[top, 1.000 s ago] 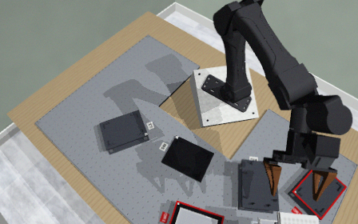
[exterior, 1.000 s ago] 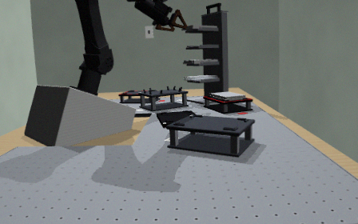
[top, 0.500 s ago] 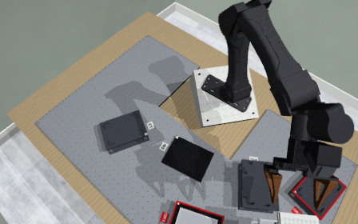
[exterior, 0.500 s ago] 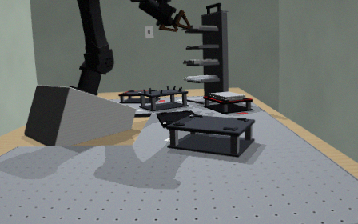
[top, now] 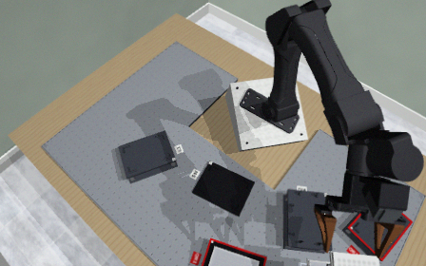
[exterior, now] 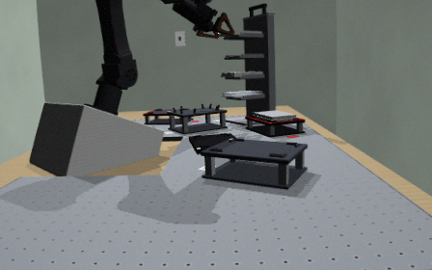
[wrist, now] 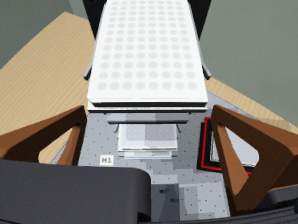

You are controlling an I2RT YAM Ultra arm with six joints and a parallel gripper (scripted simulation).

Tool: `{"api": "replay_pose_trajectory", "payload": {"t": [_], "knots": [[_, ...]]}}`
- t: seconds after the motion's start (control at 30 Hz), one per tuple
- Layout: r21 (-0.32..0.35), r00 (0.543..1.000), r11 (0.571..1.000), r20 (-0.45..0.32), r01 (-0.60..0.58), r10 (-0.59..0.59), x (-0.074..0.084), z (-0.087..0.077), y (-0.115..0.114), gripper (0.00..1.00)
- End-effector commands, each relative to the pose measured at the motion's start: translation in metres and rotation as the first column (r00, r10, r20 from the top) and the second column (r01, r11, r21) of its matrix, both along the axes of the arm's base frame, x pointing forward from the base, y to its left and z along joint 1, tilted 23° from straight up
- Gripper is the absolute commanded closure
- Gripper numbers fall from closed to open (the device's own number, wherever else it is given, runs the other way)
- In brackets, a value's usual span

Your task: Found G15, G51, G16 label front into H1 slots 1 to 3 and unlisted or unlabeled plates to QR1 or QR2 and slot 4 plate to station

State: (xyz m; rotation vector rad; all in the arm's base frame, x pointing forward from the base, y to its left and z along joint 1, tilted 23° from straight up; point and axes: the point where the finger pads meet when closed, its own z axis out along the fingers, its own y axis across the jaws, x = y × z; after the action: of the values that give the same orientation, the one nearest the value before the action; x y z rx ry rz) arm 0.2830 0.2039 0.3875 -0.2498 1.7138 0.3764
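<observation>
The plate hotel H1 (exterior: 257,60) stands at the back right with four shelves. A white well plate (wrist: 147,50) lies in the top slot; it also shows in the exterior view (exterior: 243,34). Its front end looks blank from the wrist view. Lower shelves hold plates too (exterior: 238,75) (exterior: 238,94), and their front edges show below in the wrist view (wrist: 148,137). My gripper (wrist: 148,112) (exterior: 223,30) is open and empty, level with the top slot, its brown fingers just in front of the plate's front corners. It shows at the hotel's front and above the deck (top: 354,233).
A red-edged quarantine nest (exterior: 275,117) holds a pale plate; another red-edged nest (top: 380,228) lies under the gripper. Dark nests stand on the deck (top: 147,154) (top: 304,225), with a tilted black nest (top: 223,187) between them. The arm's base (top: 268,111) is at the left.
</observation>
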Motion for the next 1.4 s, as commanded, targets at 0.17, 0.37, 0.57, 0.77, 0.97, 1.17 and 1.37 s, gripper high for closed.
{"api": "replay_pose_trajectory", "payload": {"t": [0.17,0.37,0.57,0.77,0.97,1.17,1.37], "knots": [[0.018,1.000,1.000,0.016,-0.005,0.005,0.0064,0.0123,0.0021,0.00],[0.018,1.000,1.000,0.016,-0.005,0.005,0.0103,0.0139,0.0036,0.00],[0.018,1.000,1.000,0.016,-0.005,0.005,0.0103,0.0139,0.0036,0.14],[0.018,1.000,1.000,0.016,-0.005,0.005,0.0103,0.0139,0.0036,0.14],[0.018,1.000,1.000,0.016,-0.005,0.005,0.0103,0.0139,0.0036,0.14],[0.018,1.000,1.000,0.016,-0.005,0.005,0.0103,0.0139,0.0036,0.14],[0.018,1.000,1.000,0.016,-0.005,0.005,0.0092,0.0137,0.0031,0.14]]}}
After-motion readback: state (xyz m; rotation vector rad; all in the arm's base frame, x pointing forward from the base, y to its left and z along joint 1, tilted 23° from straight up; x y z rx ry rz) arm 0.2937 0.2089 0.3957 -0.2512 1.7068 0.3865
